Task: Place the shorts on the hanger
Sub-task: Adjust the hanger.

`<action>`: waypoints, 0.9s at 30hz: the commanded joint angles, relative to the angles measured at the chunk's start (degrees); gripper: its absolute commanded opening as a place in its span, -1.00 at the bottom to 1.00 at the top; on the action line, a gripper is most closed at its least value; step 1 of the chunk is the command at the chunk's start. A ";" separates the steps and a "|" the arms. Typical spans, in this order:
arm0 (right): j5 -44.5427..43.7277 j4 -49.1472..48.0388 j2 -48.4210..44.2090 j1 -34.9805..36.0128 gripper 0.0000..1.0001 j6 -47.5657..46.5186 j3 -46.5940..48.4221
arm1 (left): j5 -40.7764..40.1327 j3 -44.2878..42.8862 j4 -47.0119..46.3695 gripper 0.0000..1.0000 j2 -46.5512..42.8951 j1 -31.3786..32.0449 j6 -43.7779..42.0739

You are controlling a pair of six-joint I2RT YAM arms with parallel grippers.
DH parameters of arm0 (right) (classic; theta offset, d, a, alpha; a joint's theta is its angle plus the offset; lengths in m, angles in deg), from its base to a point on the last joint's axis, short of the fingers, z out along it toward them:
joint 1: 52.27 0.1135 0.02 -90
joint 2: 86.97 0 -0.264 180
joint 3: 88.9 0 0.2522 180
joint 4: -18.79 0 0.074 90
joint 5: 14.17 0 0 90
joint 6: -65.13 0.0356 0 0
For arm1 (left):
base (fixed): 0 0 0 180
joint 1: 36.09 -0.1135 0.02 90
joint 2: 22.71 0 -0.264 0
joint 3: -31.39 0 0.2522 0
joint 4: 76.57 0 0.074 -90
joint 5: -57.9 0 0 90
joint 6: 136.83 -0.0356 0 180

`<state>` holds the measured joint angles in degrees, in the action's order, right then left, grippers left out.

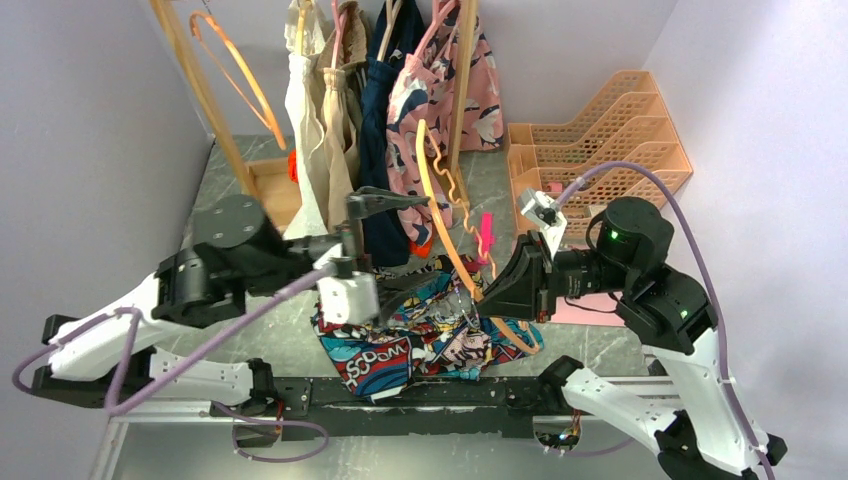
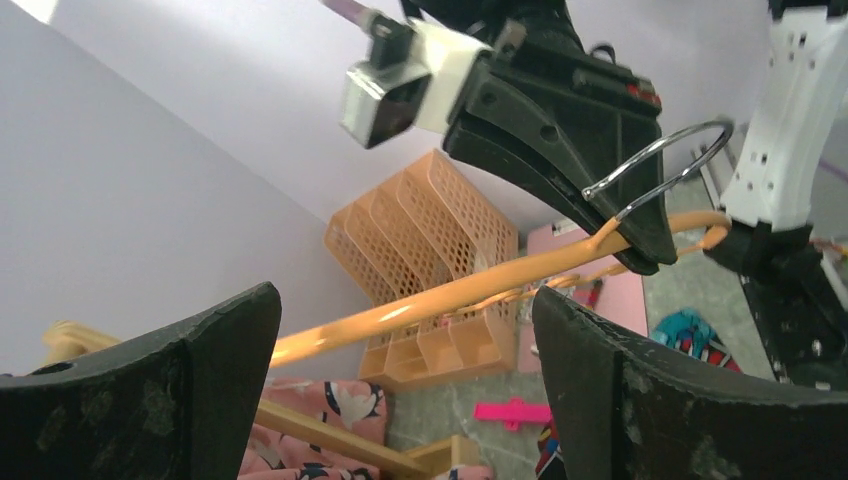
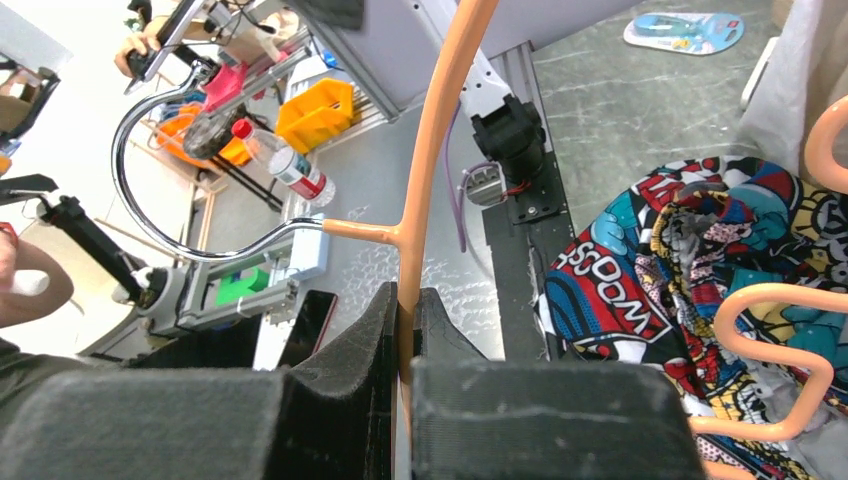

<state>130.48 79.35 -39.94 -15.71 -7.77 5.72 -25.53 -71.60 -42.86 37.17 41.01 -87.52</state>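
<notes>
Shorts (image 1: 400, 350), comic-print fabric, are lying crumpled in a heap on the bench (image 1: 600, 350) at the middle of its near edge, between the two arm bases, with one patch of lettering facing up. The waist opening is showing as a yellowish rim in the right wrist view. The hanger (image 2: 440, 297), slim and orange-tan, is hanging in the air above the heap, tilted steeply, and none of the cloth is lying over it yet. The right claw (image 3: 405, 320) is pressing together on its neck, just beside the joint where the silver hook (image 3: 116, 170) is branching off, and one wavy arm of the hanger is dipping down toward the fabric. The left claw (image 2: 400, 380) is standing spread wide and carrying nothing. It is hovering above the bench toward the far side of the heap, and the hanger's bar is crossing the gap between its fingers farther off. The shorts are judged light, soft and limp, so they are likely to sag, bunch and slide wherever they are pinched. The waistband rim looks the firmest hold, better than a loose leg fold. The hanger is judged stiff, light and smooth, and it may swivel in a narrow pinch if the cloth is dragging on its far end.
</notes>
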 commanded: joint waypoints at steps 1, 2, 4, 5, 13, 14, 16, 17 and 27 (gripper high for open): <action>3.62 -1.71 0.24 0.14 -1.00 0.54 1.26 | -0.22 -5.52 12.59 0.99 5.58 0.24 -5.58; 3.99 -1.70 0.19 0.14 -1.00 0.52 1.24 | -1.00 -5.47 12.96 1.00 6.02 0.32 -5.90; 4.51 -1.71 0.22 0.12 -1.00 0.51 0.87 | -1.19 -4.72 12.31 1.00 5.93 0.32 -6.36; 4.76 -1.62 0.18 0.12 -1.00 0.48 0.61 | -0.92 -4.31 11.56 1.00 5.73 0.33 -6.41; 6.79 -2.22 -0.63 0.26 -1.00 0.78 -1.12 | -1.40 -3.65 12.31 0.80 6.68 0.34 -7.27; 7.05 -2.24 -0.70 0.22 -1.00 0.79 -1.47 | -1.59 -3.48 12.53 0.78 7.00 0.40 -7.48; 7.37 -2.21 -0.87 0.22 -1.00 0.83 -2.39 | -2.08 -3.05 13.18 0.74 7.66 0.42 -7.92; 7.47 -2.12 -0.90 0.20 -1.00 0.83 -2.86 | -2.47 -2.64 13.40 0.74 7.90 0.42 -8.22; 7.79 -0.74 -0.91 0.33 -1.00 -1.00 -3.36 | -3.78 -4.11 20.14 0.62 10.43 0.49 -9.39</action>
<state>135.66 81.01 -40.14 -15.71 -6.91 1.00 -28.89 -74.07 -28.72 46.35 41.32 -96.78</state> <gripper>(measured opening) 0.045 0.857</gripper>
